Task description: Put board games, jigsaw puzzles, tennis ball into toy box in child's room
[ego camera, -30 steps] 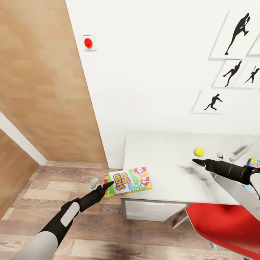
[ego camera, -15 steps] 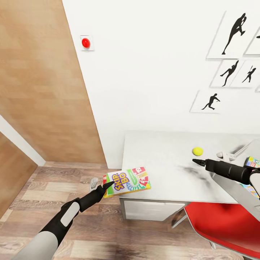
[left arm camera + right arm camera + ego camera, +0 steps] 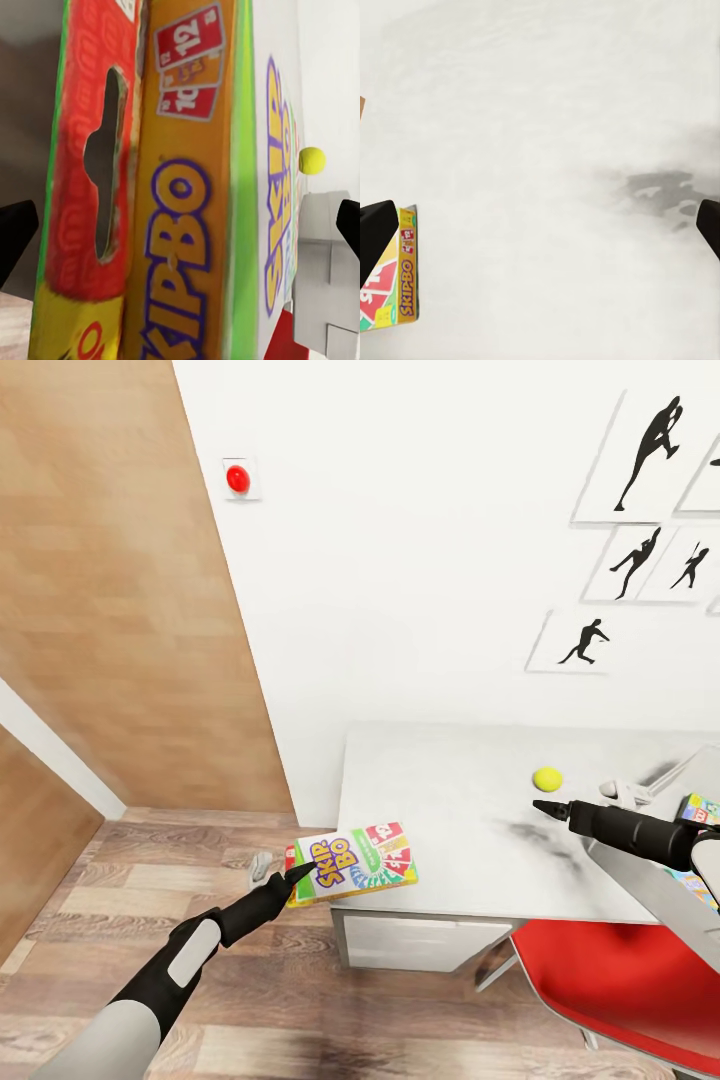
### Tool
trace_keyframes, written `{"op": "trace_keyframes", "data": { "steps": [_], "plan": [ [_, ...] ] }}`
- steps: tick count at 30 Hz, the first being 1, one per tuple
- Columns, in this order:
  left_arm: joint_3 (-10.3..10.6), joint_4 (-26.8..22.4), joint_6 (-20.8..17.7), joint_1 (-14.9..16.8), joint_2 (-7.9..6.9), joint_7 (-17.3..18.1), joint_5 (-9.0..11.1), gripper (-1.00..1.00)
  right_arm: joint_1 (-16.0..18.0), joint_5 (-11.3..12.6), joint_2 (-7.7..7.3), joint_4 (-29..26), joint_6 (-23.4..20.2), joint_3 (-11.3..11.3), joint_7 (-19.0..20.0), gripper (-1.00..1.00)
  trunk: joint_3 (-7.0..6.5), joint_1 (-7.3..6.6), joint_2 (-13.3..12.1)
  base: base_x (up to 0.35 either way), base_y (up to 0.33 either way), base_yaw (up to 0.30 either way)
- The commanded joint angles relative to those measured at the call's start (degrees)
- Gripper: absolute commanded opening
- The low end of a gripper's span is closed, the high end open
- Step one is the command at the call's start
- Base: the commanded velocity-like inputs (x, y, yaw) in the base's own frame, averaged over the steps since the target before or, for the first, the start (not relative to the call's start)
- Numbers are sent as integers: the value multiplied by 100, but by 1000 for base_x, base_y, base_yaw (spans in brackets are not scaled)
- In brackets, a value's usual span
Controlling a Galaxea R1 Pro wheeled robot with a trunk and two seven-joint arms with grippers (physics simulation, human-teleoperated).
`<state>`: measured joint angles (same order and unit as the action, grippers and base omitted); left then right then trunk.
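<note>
The left gripper (image 3: pixel 300 875) has its jaws wide open around the end of the Skip-Bo board game (image 3: pixel 355 861), which lies nearly flat at the bench's (image 3: pixel 450 800) front left corner, part over the bench top and part out past its edge above the wood floor (image 3: pixel 150 870); in the left wrist view the box (image 3: pixel 180 195) sits between the wide-open dark fingertips (image 3: pixel 15 240). The tennis ball (image 3: pixel 547 779) lies on the bench, well apart from the game, just beyond the right gripper (image 3: pixel 546 808), whose jaws hang released over bare bench top. A red chair (image 3: pixel 620 980) stands below the bench's front edge, and the toy box's grey wall (image 3: pixel 655 880) rises at the bench's right end.
</note>
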<state>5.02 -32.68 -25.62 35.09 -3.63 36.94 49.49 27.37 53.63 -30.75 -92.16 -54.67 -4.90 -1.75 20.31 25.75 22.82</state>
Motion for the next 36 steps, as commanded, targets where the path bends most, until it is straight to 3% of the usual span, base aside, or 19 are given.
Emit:
{"op": "trace_keyframes", "data": {
  "steps": [1, 2, 3, 30, 36],
  "plan": [
    [23, -1, -40, 3, -6, -4, 60, 100, 5, 25, -1, -4, -26, -3, -18, 100, 10, 3, 10, 0, 0, -2],
    [23, -1, -40, 3, -6, -4, 60, 100, 5, 25, -1, -4, -26, -3, -18, 100, 10, 3, 10, 0, 0, -2],
    [24, -1, -40, 2, -6, -3, 60, -100, 5, 25, -1, -4, -27, -3, -18, 100, 10, 3, 10, 0, 0, -1],
    [45, -76, -29, -14, -13, 81, 90, -100, 5, 33, -1, -4, -35, -1, 16, 100, 10, 3, 10, 0, 0, 0],
    [51, -111, -24, -44, -14, 321, 88, -100, 2, 33, -2, -4, -35, 9, 50, 100, 10, 3, 10, 0, 0, 0]
  ]
}}
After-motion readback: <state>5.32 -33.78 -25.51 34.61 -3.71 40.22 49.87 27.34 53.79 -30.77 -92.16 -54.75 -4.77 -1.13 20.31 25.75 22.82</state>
